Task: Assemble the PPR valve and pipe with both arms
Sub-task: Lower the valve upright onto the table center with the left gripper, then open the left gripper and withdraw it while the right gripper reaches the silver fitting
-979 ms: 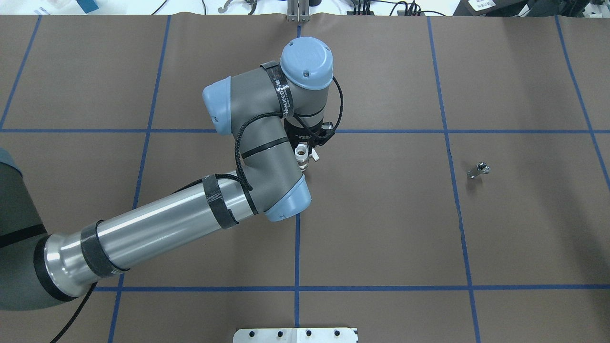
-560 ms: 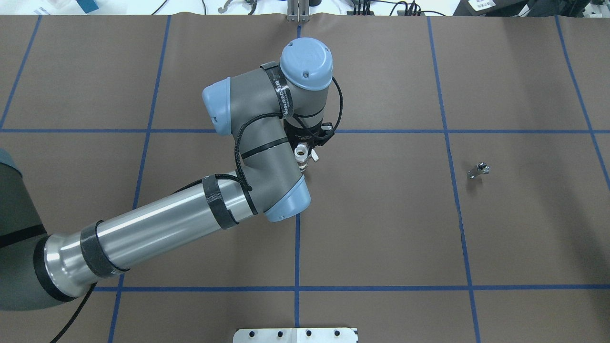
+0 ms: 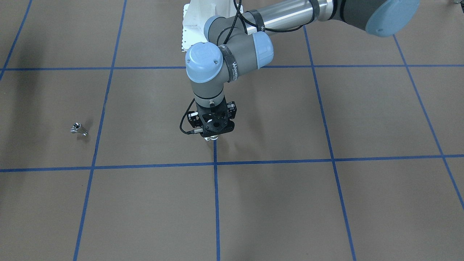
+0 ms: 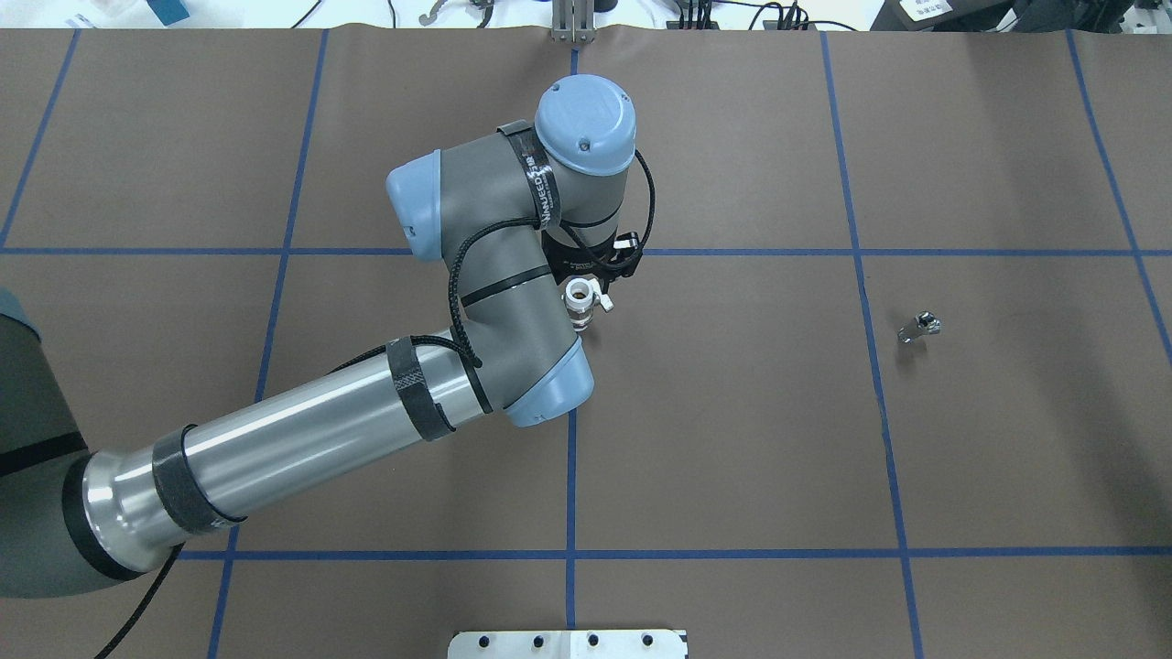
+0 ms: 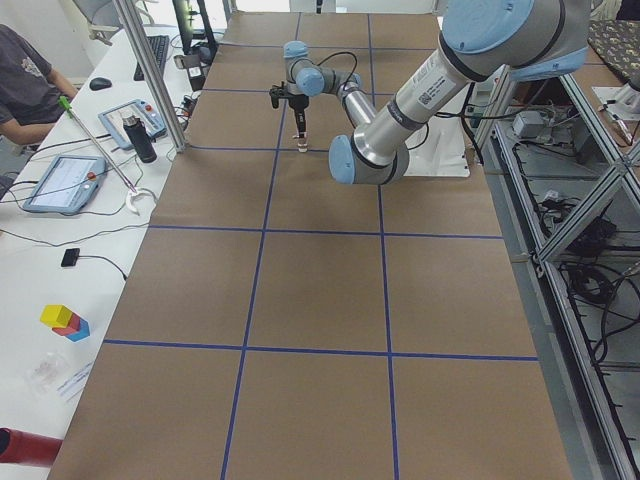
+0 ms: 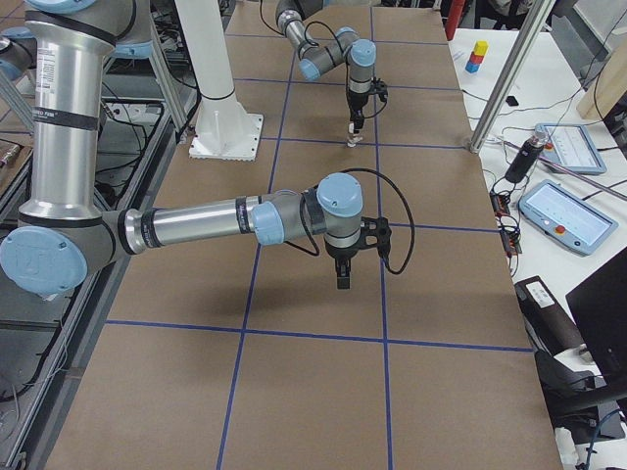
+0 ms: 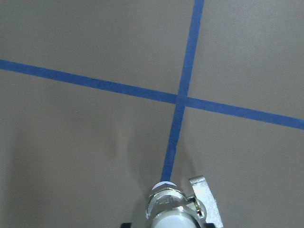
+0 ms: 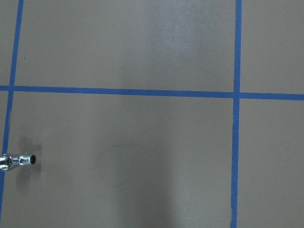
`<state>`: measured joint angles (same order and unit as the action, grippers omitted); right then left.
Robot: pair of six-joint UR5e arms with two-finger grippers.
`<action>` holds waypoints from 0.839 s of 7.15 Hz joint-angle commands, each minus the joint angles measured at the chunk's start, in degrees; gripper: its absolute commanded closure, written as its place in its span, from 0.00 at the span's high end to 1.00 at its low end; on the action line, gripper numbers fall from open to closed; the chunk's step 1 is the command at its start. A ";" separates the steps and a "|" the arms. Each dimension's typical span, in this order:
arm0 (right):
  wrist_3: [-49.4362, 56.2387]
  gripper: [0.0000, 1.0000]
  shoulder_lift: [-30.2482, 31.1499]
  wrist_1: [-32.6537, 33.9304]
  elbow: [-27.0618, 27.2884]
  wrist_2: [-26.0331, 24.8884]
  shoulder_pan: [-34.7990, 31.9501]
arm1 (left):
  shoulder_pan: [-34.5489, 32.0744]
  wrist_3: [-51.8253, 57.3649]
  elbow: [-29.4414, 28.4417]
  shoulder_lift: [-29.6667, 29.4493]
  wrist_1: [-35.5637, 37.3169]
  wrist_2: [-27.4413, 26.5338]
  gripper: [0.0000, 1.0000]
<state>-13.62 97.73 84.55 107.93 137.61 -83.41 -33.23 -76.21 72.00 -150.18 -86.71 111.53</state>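
Right now the left gripper points straight down, opening around the PPR valve. The valve stands upright between its fingers, white open end up and side tab sticking out. I cannot tell whether its lower end touches the table. The pipe lies on its side on the table, well apart from that gripper, toward the robot's right. The right gripper hangs above the table, and I cannot tell whether it is released or clenched
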 commanded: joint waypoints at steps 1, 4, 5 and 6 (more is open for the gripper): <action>0.00 1.00 -0.09 0.00 0.09 0.46 0.09 | -0.25 0.10 1.29 0.15 0.57 0.09 0.99; -7.14 1.00 -0.44 -8.59 -0.36 4.08 7.43 | -2.35 3.23 28.69 21.05 1.19 0.35 0.99; -19.91 1.00 -2.18 -13.40 -0.18 0.07 14.00 | -3.84 10.57 35.77 28.81 1.10 0.44 1.00; -29.26 1.00 -2.37 -19.36 -0.26 -5.19 20.67 | -6.21 15.60 39.50 35.33 0.67 0.44 1.00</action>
<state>-30.96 96.10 71.67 107.65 137.69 -70.43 -37.04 -67.07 104.64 -123.79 -85.67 111.92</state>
